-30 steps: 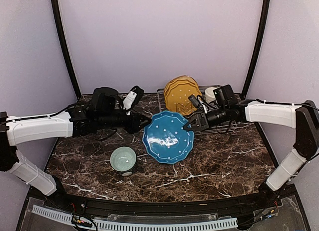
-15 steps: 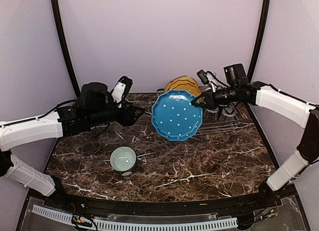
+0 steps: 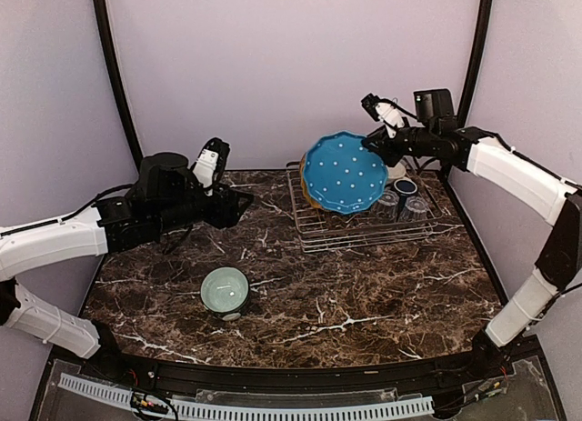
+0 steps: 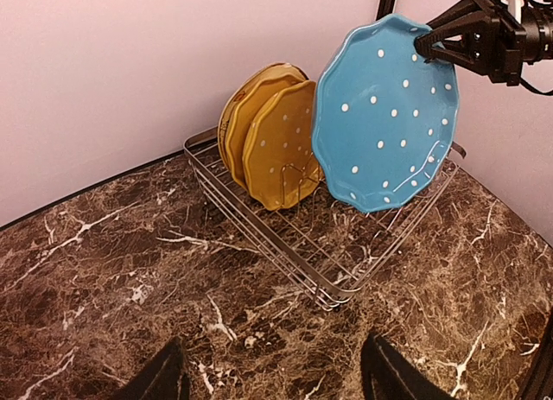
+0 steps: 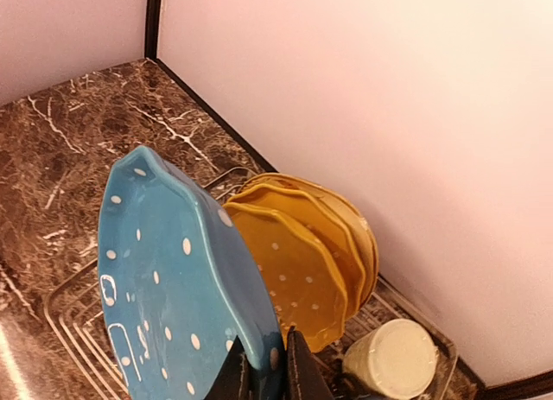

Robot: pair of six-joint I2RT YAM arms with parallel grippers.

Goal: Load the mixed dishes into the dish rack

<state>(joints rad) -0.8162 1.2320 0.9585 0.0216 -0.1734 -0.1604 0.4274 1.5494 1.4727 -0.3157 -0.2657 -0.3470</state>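
One dark marble tabletop [image 3: 364, 294] | lilac walls [image 3: 273, 66] | left fingers [image 4: 160, 378] apart, empty | right fingers [image 5: 304, 378] pinching blue plate [image 3: 344, 173]

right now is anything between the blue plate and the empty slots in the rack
Nothing visible does. The right pincer holds the blue plate over the rack; the wires in front of the yellow plates look bare, and the cups sit off to one side.

Bowl [image 3: 225, 290] front-left of dish rack [image 3: 356, 232]
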